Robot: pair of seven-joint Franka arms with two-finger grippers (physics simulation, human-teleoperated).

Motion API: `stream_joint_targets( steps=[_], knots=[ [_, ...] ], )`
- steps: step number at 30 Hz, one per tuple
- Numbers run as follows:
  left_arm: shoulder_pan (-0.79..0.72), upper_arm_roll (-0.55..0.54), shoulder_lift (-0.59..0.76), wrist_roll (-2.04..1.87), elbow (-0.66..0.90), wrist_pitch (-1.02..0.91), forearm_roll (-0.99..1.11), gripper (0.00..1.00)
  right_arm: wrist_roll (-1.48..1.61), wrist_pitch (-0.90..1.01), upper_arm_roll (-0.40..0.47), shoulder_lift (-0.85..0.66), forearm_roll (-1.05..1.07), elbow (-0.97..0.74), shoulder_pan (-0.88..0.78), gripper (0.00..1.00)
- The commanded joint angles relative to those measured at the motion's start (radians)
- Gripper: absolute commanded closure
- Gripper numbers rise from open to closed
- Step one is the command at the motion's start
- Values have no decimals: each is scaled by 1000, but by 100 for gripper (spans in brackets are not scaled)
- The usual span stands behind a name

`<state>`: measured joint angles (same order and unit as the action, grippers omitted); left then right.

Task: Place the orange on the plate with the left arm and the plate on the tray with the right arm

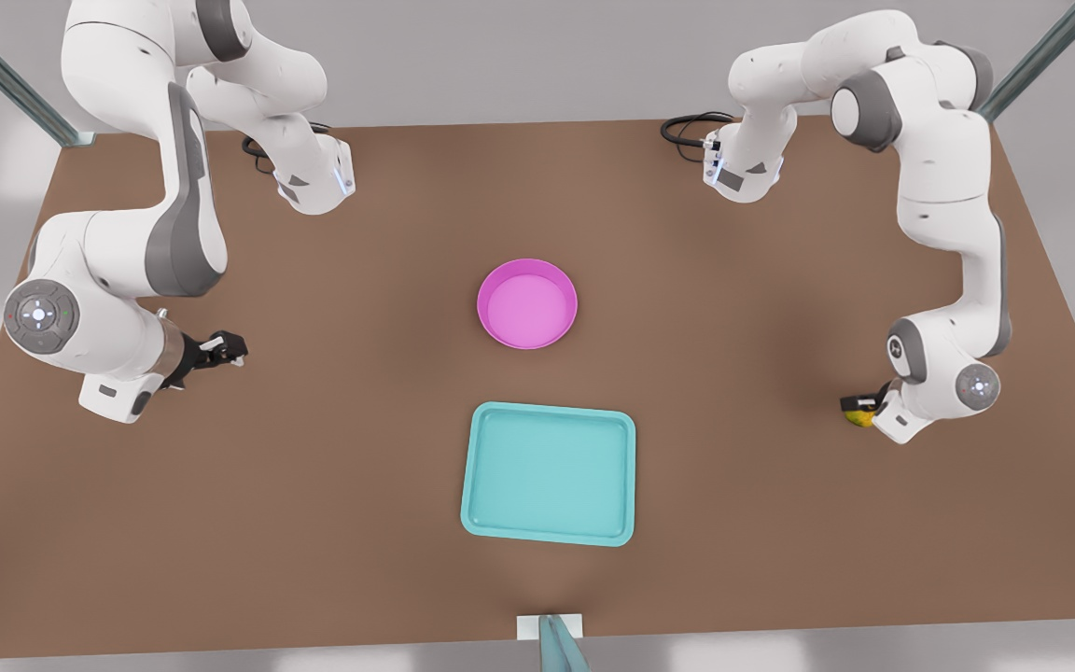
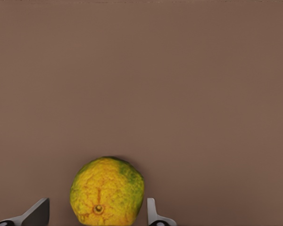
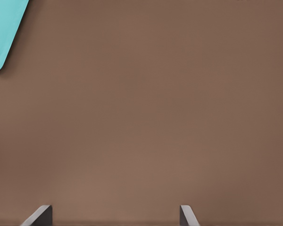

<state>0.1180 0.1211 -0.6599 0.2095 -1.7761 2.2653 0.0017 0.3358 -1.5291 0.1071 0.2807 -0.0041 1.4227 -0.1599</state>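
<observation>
Front view first, sweeping from its left: the right gripper hangs over bare brown table, fingers spread wide and holding nothing, and this arm waits. Off to one side of it, well apart, sits the pink plate, empty; nearer the camera lies the teal tray, empty too, and the right wrist view catches just a corner of that tray.

On to the front view's right: the left gripper is down at the orange. Left wrist view has the orange sitting between the spread fingers, gaps on both sides, so no grip yet.

My read: the grasp is the step in hand. The risk is that the round fruit rolls or squirts out if one finger touches first, or if the fingers close above its widest part. A weak pinch could also drop it on the long carry to the plate.
</observation>
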Motion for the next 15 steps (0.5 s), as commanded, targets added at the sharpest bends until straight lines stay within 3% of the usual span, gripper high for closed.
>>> stream_joint_targets(
  steps=[1, 9, 10, 11, 15],
  knots=[
    [0, 0, -10, 59, 1, 59, 0, 0, 29, 9, 0, -2, 1, -1, 2, 0],
    [0, 0, -27, 53, -3, 89, 0, 0, 31, 12, 0, 0, -1, 2, 3, 0],
    [-1, 0, -26, 53, -3, 80, 0, 22, 29, 12, 0, -1, -1, 2, 3, 0],
    [-1, 0, -26, 51, -3, 77, 0, 28, 31, 12, 0, 0, 1, 2, 5, 0],
    [-1, -1, -21, 33, -3, 68, 0, 36, 32, 12, 0, 0, -1, 2, 5, 0]
  ],
)
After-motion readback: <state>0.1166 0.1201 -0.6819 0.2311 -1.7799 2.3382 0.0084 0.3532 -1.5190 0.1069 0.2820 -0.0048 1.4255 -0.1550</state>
